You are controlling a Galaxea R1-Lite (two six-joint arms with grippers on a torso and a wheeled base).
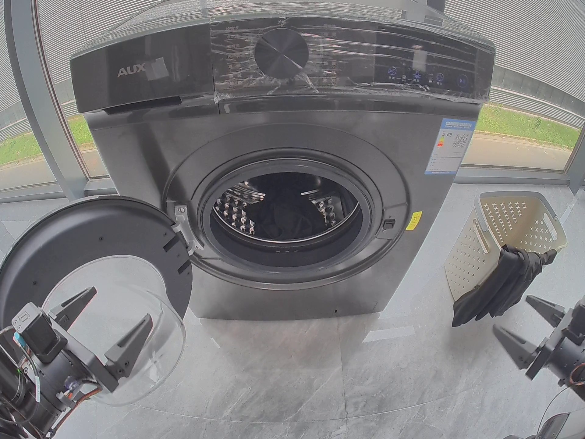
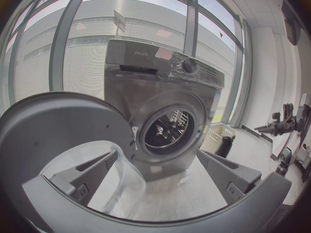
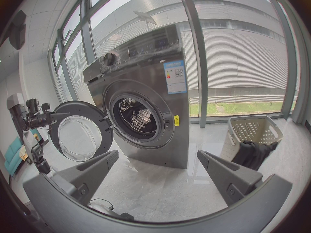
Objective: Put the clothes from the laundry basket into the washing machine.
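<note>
Now, left gripper (image 1: pixel 119 306) and right gripper (image 1: pixel 513 313) splayed empty, we're likely btwn loads, so next, right pinches black garment (image 1: pixel 503 281) off laundry basket (image 1: pixel 468 257).

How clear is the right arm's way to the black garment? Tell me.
Probably clear: the open right gripper sits near the garment draped over the basket rim, only bare floor between.

Before me, grey washing machine (image 1: pixel 280 135), door (image 1: pixel 91 239) open, dark clothes (image 1: pixel 286 211) inside. Right of it, beige laundry basket (image 1: pixel 518 196), black garment (image 1: pixel 499 281) draped over its rim.
</note>
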